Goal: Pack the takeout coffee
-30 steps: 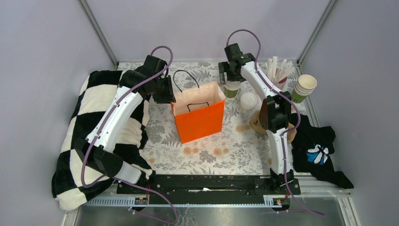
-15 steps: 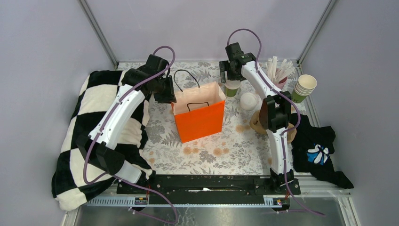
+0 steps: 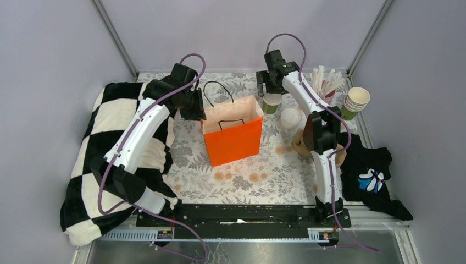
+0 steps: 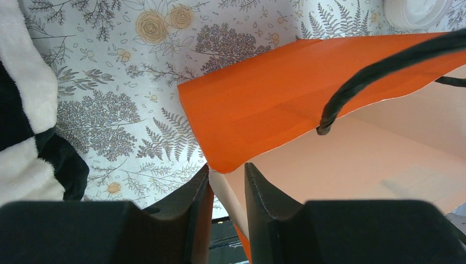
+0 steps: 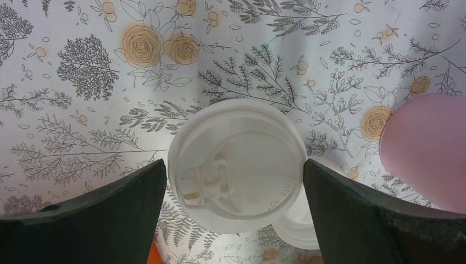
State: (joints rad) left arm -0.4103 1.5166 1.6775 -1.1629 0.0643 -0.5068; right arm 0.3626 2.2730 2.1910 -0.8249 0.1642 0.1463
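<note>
I am hovering my right claw [image 3: 271, 88] over the takeout coffee [image 5: 237, 165], fingers spread as wide as they go, one on each side of its white lid. The cup is standing upright on the bench [image 5: 82, 110] at the far side, long axis vertical, and lying straight below this claw. From the wrist view both fingers sit right at the lid's edge, and I cannot tell whether they are touching it yet.

My left claw [image 4: 226, 179] is pinching the far corner of the orange bag [image 4: 286, 93], with the paper wall caught between its fingers and the mouth gaping open. The bag is standing near the cup, on my left of it.

My right arm is by far the nearer one, so I judge the grasp is its job: closing on the cup, then lifting and carrying it leftward over the bag's rim.
</note>
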